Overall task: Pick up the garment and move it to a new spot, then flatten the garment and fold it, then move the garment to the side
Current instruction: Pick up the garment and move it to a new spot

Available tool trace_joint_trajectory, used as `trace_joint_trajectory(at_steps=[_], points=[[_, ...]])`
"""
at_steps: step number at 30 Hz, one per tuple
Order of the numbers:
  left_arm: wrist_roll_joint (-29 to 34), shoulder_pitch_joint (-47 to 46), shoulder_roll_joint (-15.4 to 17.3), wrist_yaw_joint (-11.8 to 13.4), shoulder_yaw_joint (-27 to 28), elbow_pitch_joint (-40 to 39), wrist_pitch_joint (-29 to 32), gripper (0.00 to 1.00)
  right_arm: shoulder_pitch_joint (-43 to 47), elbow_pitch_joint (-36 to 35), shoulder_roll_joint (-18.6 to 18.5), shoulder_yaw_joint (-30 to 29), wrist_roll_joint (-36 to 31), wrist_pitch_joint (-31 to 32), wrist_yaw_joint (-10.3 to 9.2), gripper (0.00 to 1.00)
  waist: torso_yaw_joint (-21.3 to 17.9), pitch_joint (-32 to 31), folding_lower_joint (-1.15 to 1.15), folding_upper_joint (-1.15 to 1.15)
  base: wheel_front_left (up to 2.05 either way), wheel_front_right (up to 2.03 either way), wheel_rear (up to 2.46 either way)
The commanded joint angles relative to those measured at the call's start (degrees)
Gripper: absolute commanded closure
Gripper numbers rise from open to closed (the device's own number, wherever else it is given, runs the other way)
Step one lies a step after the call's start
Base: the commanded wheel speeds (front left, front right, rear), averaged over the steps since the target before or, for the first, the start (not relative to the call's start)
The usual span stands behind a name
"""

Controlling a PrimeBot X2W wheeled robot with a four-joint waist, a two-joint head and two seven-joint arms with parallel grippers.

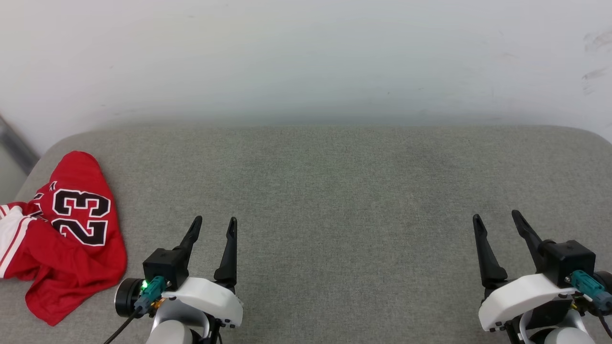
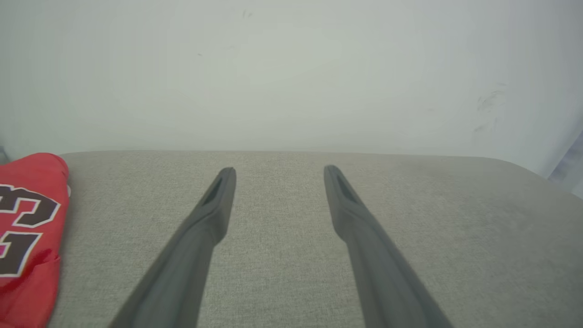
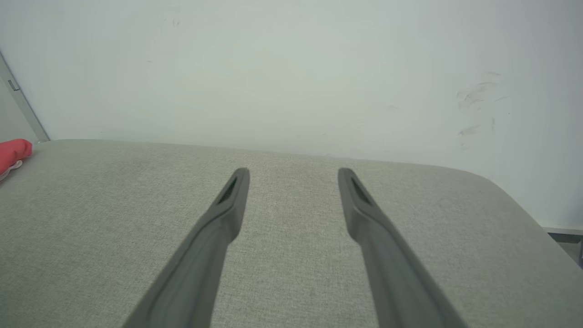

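Observation:
The garment [image 1: 67, 239] is a red jersey with a black, white-edged "23" and a white striped sleeve. It lies crumpled at the far left of the grey padded surface [image 1: 334, 191]. Its red edge shows at the left of the left wrist view [image 2: 27, 237], and a small red corner shows at the far left of the right wrist view [image 3: 13, 152]. My left gripper [image 1: 214, 225] stands open just right of the garment, apart from it, with nothing between its fingers. My right gripper [image 1: 497, 220] stands open over the right part of the surface, also holding nothing.
A pale wall [image 1: 306, 57] rises straight behind the grey surface. The surface has rounded far corners, and its left edge [image 1: 28, 177] runs close beside the garment. A grey strip [image 1: 16, 145] stands at the far left by the wall.

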Motion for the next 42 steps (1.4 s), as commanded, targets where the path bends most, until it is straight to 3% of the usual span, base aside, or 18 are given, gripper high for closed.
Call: trace_joint_trajectory(at_steps=[1,10,20,42], points=[[-0.1,-0.6,-0.1,-0.2,0.1,0.2,-0.3,0.00,0.3,0.1,0.3,-0.1,0.3,-0.4,-0.02,0.00,0.0,0.1,0.00,0.00,0.00,0.00,0.00],[0.4,-0.9,-0.2,0.0,0.5,0.8,-0.3,0.00,0.6,0.1,0.3,-0.4,0.1,-0.5,-0.02,0.00,0.4,0.1,0.00,0.00,0.00,0.00,0.00],[1.9,-1.2,0.0,0.5,1.5,0.4,-0.3,0.00,0.5,-0.2,0.3,-0.6,0.9,-0.8,-0.02,0.00,3.9,0.5,0.00,0.00,0.00,0.00,0.00],[1.5,-0.4,0.4,0.8,7.0,-1.3,-0.2,0.00,-1.8,-1.6,0.3,3.6,0.3,-0.2,-0.02,0.00,22.8,2.8,0.00,0.00,0.00,0.00,0.00]])
